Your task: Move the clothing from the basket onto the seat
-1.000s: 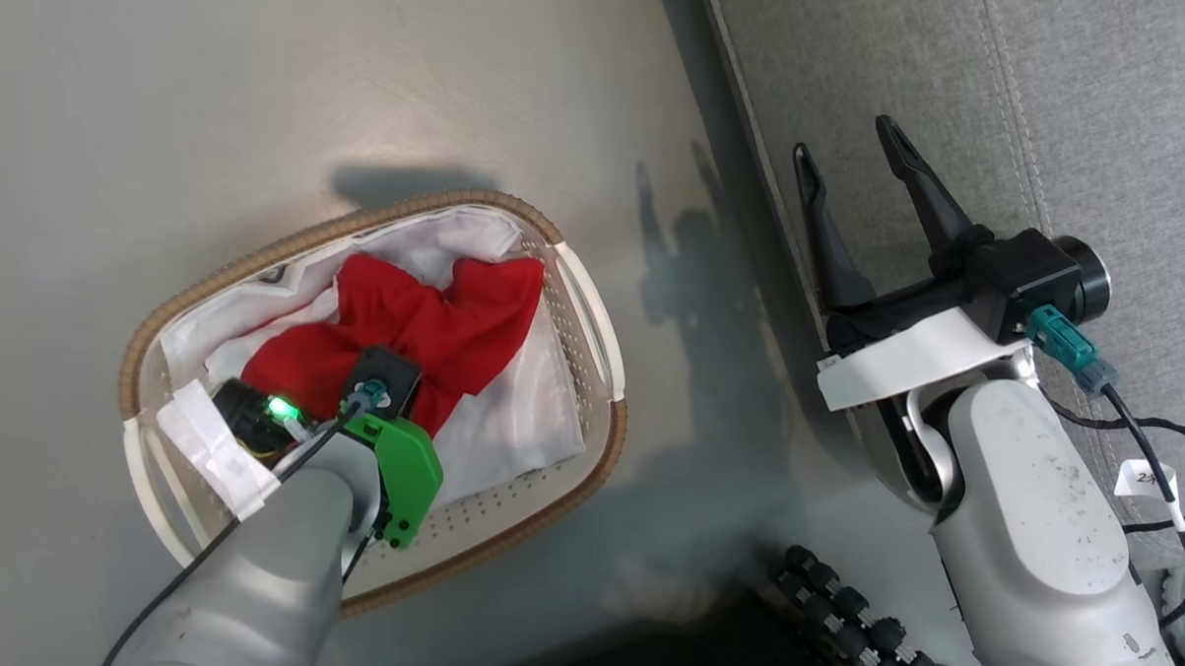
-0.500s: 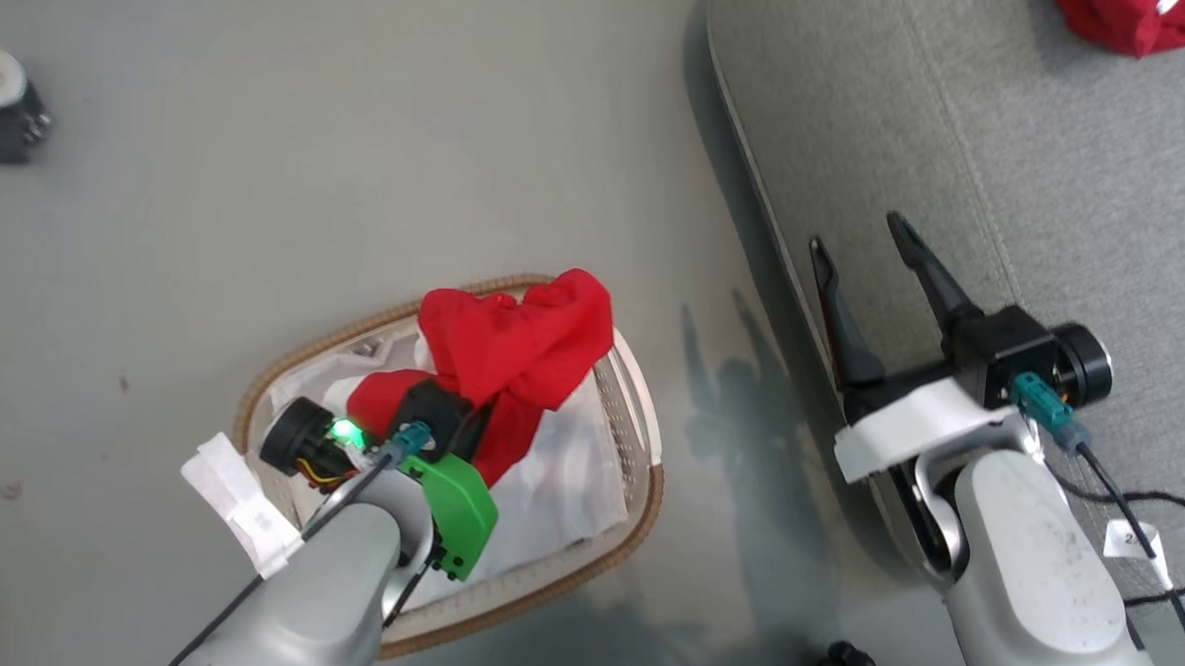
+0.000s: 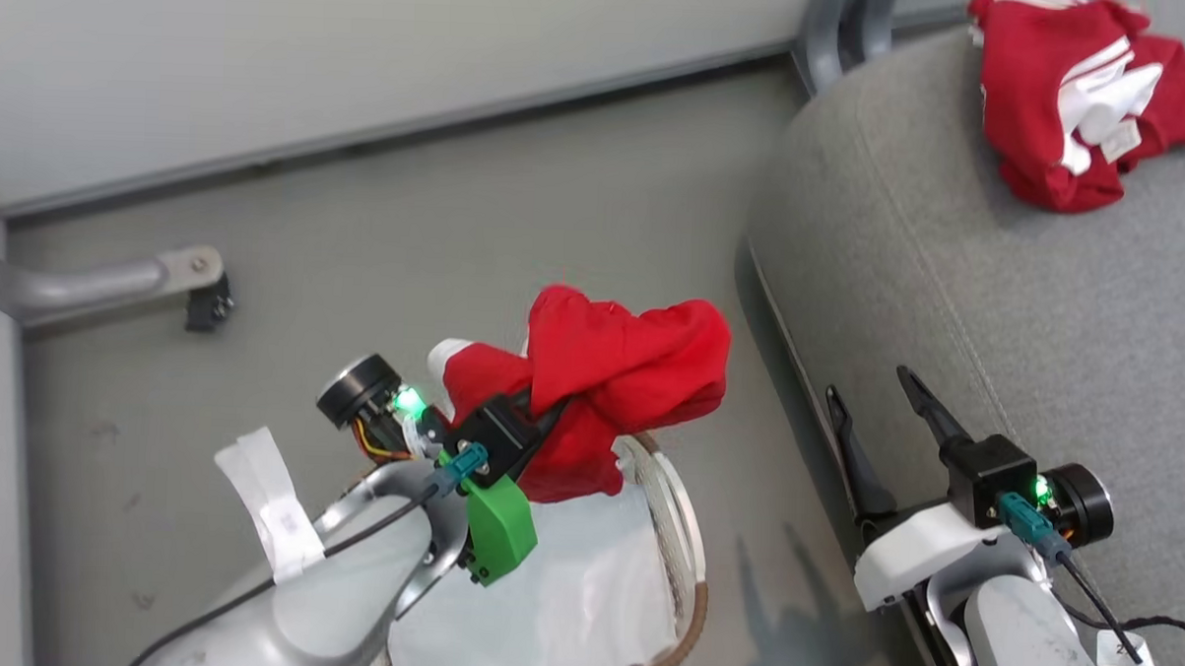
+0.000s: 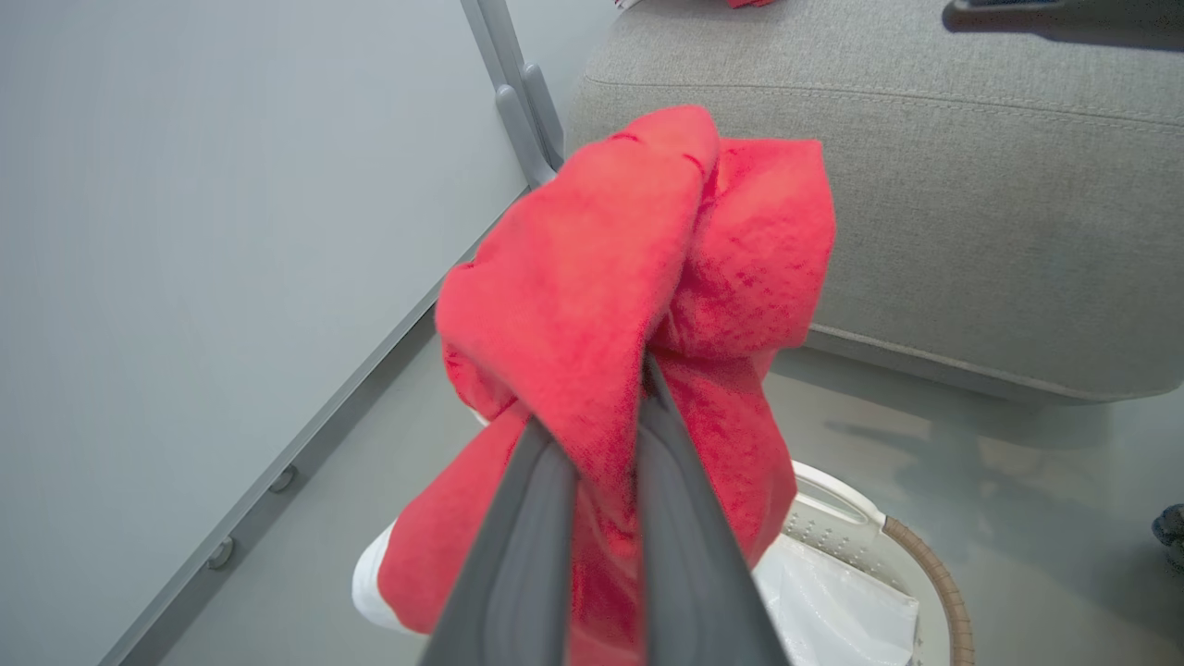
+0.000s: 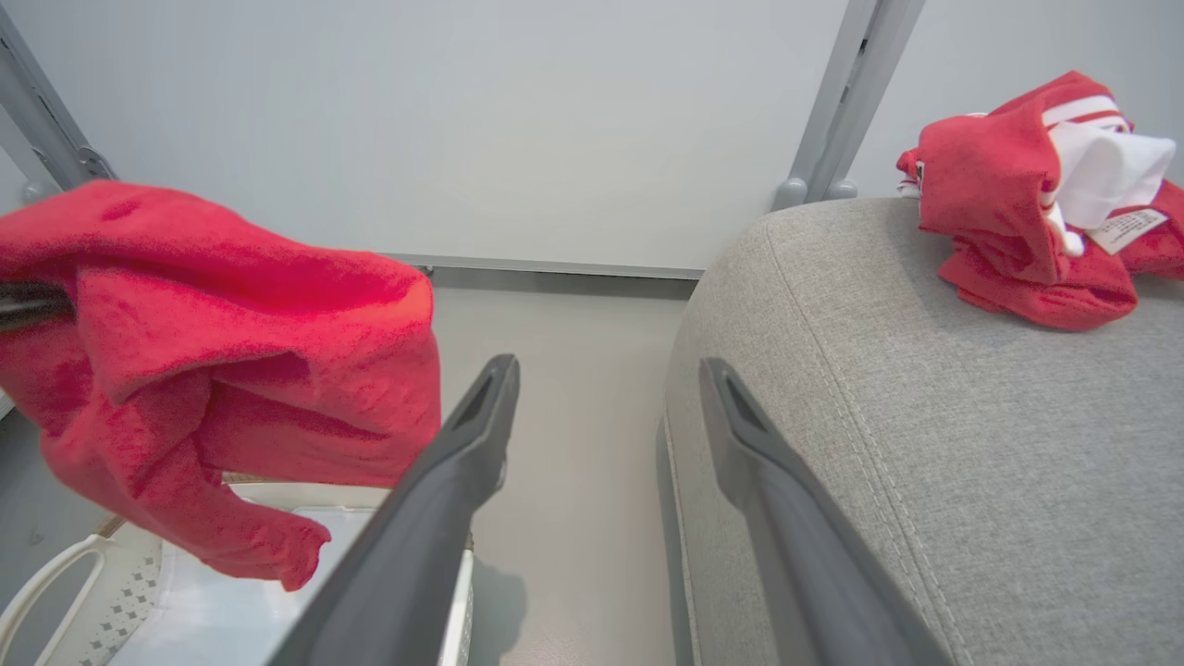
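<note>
My left gripper (image 3: 560,403) is shut on the plain red garment (image 3: 623,373), which hangs bunched in the air above the basket (image 3: 691,573), between the basket and the seat's edge. In the left wrist view the fingertips are buried in the red garment (image 4: 638,268). The white liner (image 3: 568,608) lies in the basket. The red and white jersey (image 3: 1064,103) lies crumpled on the grey seat (image 3: 998,288), far from both grippers. My right gripper (image 3: 869,387) is open and holds nothing at the seat's rounded front edge; its own view shows the right gripper (image 5: 608,370) straddling that edge.
The basket stands on a grey floor (image 3: 458,230) just left of the seat. A pale wall with a grey metal rail and a bracket foot (image 3: 195,280) runs behind. An upright metal post (image 3: 840,26) stands at the seat's far corner.
The head camera has tilted up, bringing the wall and the jersey on the seat into view. My left gripper has lifted the plain red garment out of the basket. The right gripper stays open.
</note>
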Controlling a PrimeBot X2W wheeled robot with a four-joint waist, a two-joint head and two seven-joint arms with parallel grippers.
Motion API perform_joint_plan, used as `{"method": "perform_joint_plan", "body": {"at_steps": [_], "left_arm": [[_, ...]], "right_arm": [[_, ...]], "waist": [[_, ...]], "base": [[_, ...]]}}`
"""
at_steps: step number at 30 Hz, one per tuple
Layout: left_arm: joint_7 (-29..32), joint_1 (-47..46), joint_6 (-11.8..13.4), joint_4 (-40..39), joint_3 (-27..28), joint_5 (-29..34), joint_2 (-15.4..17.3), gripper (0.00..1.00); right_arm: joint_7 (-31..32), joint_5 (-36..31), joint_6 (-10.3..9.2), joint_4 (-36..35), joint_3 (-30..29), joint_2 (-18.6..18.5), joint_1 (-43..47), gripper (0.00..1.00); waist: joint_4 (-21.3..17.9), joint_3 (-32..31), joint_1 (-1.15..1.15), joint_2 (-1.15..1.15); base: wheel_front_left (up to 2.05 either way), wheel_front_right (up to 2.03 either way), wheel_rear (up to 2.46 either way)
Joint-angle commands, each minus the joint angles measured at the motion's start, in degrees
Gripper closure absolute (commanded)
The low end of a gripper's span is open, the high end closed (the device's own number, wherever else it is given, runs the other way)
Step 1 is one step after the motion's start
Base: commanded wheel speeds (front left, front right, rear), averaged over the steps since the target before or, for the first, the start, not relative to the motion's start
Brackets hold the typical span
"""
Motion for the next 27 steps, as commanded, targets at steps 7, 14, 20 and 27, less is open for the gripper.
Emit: {"method": "perform_joint_plan", "body": {"at_steps": [7,14,20,27], "left_arm": [[-0.20,-7.69,-0.09,-5.00,-5.13,-2.18,4.71,1.00],[0.00,-18.69,-0.05,-8.97,-8.96,-6.10,8.21,1.00],[0.63,-25.38,-0.04,-10.73,-9.15,-8.64,9.43,1.00],[0.49,-29.31,-0.04,-10.89,-9.08,-9.77,8.83,1.00]], "right_arm": [[-0.02,-0.66,-0.08,-0.44,0.43,-0.21,2.62,0.00],[-0.02,0.37,-0.08,-1.51,3.73,-0.21,1.23,0.00],[-0.02,1.95,-0.08,-3.53,7.43,-0.23,-0.68,0.00],[-0.01,4.01,-0.08,-5.25,14.87,-0.21,-4.42,0.00]], "waist": [[4.79,-13.31,0.00,0.00],[5.23,-15.43,0.00,0.00],[5.30,-15.99,0.00,0.00],[5.04,-16.20,0.00,0.00]], "base": [[0.00,0.00,0.00],[0.00,0.00,0.00],[0.00,0.00,0.00],[0.00,0.00,0.00]]}}
